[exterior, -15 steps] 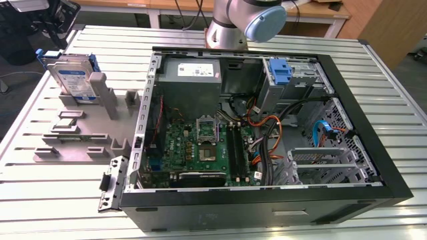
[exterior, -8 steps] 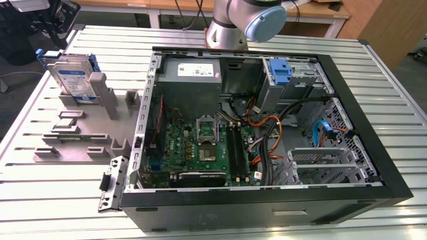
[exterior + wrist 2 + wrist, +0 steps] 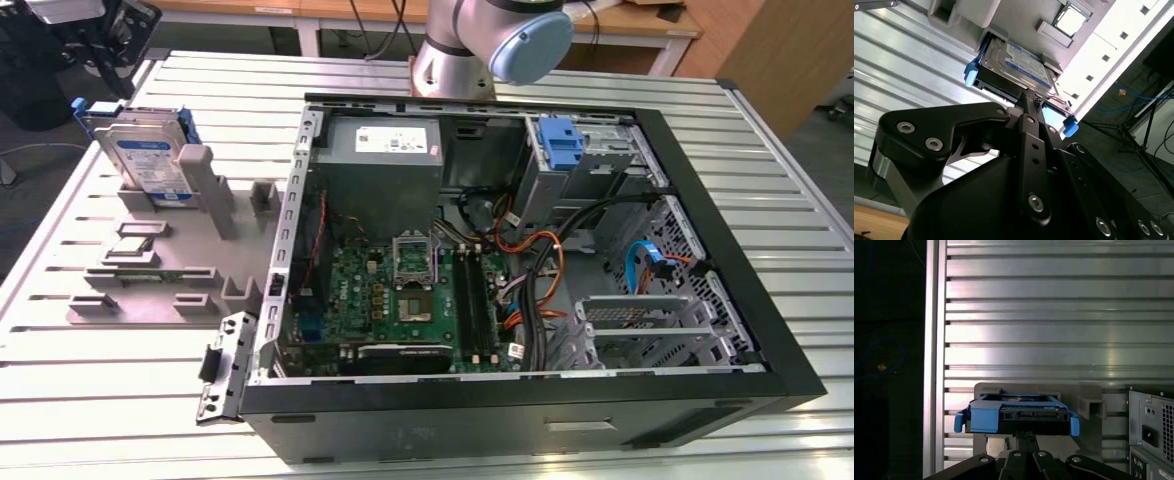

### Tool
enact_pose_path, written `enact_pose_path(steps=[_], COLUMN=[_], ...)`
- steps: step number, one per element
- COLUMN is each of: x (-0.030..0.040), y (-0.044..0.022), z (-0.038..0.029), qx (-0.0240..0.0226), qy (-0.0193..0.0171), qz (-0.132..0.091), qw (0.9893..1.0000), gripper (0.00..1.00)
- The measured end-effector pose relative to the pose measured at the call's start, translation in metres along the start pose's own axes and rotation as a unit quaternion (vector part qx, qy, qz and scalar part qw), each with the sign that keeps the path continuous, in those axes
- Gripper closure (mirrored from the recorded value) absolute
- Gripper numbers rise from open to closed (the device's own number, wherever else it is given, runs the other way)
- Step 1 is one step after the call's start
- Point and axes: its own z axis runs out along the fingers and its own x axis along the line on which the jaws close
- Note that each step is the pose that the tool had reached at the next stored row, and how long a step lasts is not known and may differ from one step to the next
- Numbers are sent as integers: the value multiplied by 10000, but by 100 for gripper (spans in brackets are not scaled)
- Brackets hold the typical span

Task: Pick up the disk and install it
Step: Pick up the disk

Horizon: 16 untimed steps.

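Disk (image 3: 140, 160) one, upright; hand (image 3: 1026, 435) one, near.

Quick count: one disk (image 3: 142, 160), one grey holder tray (image 3: 160, 297) and one open computer case (image 3: 467, 420) on the tabletop (image 3: 107, 400). Inside the case there's one motherboard (image 3: 400, 290), one grey power supply box (image 3: 387, 142) and one blue latch piece (image 3: 562, 140).

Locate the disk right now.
Exterior view's left: the disk stands on edge in the grey fixture beside the open computer case. In the second wrist view the gripper is close to its near edge.
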Motion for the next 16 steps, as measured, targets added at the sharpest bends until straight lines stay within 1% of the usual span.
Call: enact_pose_path(steps=[2, 4, 6, 8, 11, 14, 16], x=[0, 0, 0, 0, 0, 0, 0], y=[0, 0, 0, -1, -1, -1, -1], z=[3, 6, 9, 11, 14, 15, 15], qx=[4, 9, 14, 19, 27, 32, 35], qy=[7, 14, 22, 30, 41, 51, 57], qz=[-170, -349, -529, -716, -982, -1228, -1384], qw=[9999, 9994, 9986, 9974, 9952, 9924, 9904], gripper=[90, 90, 90, 90, 90, 90, 90])
